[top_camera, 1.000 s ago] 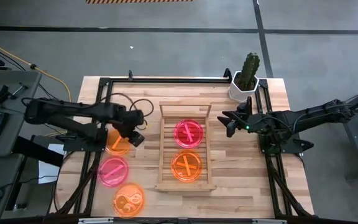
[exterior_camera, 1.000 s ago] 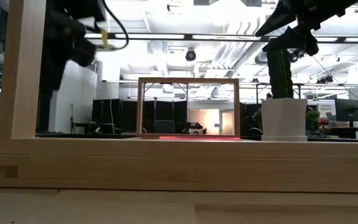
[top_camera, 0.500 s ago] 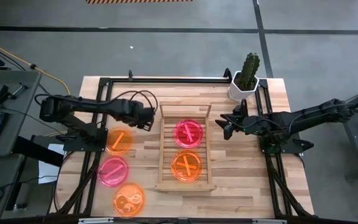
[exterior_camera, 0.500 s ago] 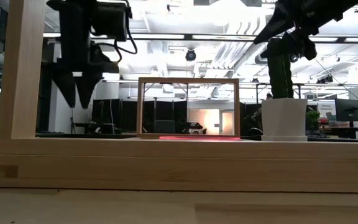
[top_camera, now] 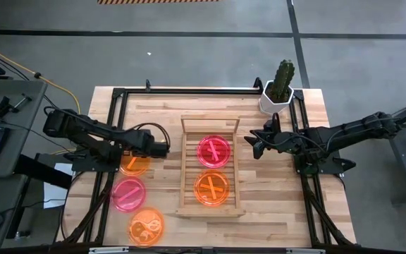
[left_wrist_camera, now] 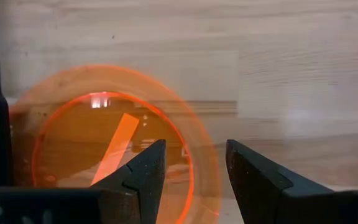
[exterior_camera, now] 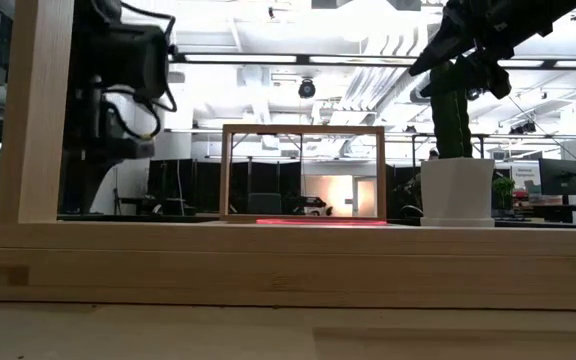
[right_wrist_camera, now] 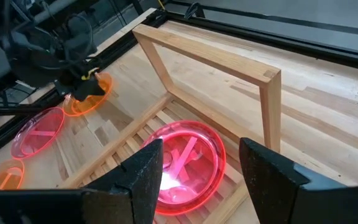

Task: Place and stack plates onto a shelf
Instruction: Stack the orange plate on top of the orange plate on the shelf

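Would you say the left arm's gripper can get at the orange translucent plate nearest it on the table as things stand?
Probably yes. The left gripper hangs open right over the orange translucent plate, which lies alone on the wooden table with nothing on it or against its rim.

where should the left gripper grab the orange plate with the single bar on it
Probably by the rim. The orange plate lies flat on the table, so only its thin raised edge offers a hold. The left gripper is open right over the edge nearest the shelf; come straight down with one finger inside the rim, one outside.
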`<act>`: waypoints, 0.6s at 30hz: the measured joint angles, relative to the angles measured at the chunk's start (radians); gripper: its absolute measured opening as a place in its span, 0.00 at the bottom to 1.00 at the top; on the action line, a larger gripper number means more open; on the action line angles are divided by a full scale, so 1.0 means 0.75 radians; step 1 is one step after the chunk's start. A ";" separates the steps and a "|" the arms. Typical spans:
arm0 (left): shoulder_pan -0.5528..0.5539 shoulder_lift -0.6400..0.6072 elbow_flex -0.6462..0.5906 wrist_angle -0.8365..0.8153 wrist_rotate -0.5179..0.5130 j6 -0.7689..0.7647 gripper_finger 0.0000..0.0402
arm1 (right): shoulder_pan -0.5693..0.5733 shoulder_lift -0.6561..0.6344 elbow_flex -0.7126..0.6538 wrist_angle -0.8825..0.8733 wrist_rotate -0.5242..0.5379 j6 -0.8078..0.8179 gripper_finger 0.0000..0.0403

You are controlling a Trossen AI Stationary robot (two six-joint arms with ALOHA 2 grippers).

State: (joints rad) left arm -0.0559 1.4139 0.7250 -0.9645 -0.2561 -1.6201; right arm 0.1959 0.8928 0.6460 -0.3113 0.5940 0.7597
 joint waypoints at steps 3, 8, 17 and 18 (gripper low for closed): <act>0.000 0.000 -0.040 0.043 0.007 -0.038 0.39 | 0.000 -0.001 0.000 0.000 0.000 0.000 0.48; 0.001 0.033 -0.080 0.181 0.001 -0.072 0.39 | 0.000 -0.001 0.000 0.000 0.000 0.001 0.48; 0.001 0.166 -0.070 0.220 0.004 -0.099 0.39 | 0.000 -0.001 0.000 0.006 0.000 0.007 0.48; 0.001 0.166 -0.070 0.219 0.004 -0.099 0.39 | 0.000 -0.001 0.000 0.005 0.000 0.011 0.48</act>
State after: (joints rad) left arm -0.0553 1.5387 0.6722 -0.8000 -0.2531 -1.6945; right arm 0.1960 0.8921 0.6460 -0.3077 0.5941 0.7681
